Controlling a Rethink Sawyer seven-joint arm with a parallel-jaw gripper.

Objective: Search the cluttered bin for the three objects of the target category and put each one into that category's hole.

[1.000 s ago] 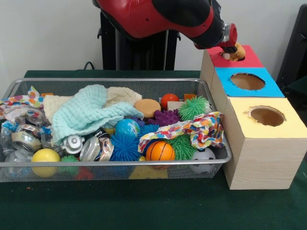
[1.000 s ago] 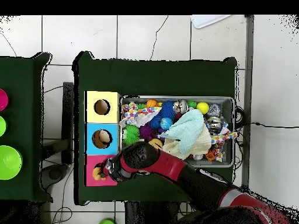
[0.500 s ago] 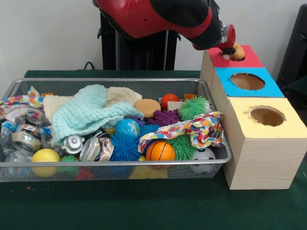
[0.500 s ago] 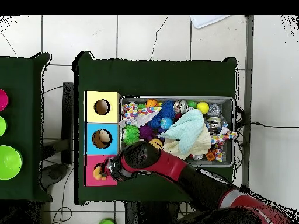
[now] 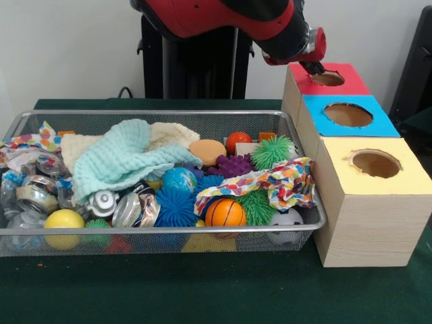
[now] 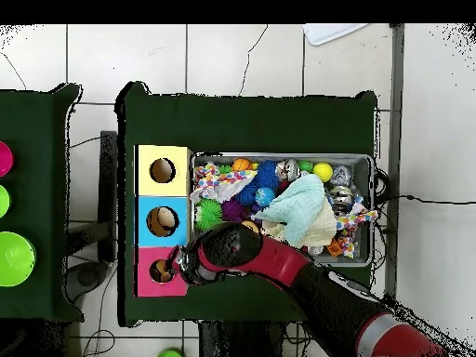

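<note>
My gripper [image 5: 313, 67] hangs just above the left rim of the red box [image 5: 351, 86], beside its round hole [image 5: 328, 78]. It looks open and holds nothing. In the overhead view the gripper [image 6: 177, 270] sits next to the red box's hole [image 6: 161, 271]. The wire bin [image 5: 169, 230] holds mixed clutter. In it are a light blue cloth [image 5: 121, 158], a tan round pad [image 5: 207, 151], an orange ball [image 5: 225, 212], spiky balls in blue [image 5: 175, 206], green [image 5: 272, 152] and purple [image 5: 233, 165], and a patterned cloth [image 5: 270, 181].
A blue box [image 5: 347, 115] and a yellow box [image 5: 374, 164], each with a round hole, line up with the red one to the right of the bin. Something tan shows inside the blue box's hole [image 6: 162, 221]. The arm [image 6: 279, 265] crosses above the bin's far right corner.
The tan object held over the red box's hole is gone from the gripper and from sight. The gripper has risen slightly and shifted left off the hole.
</note>
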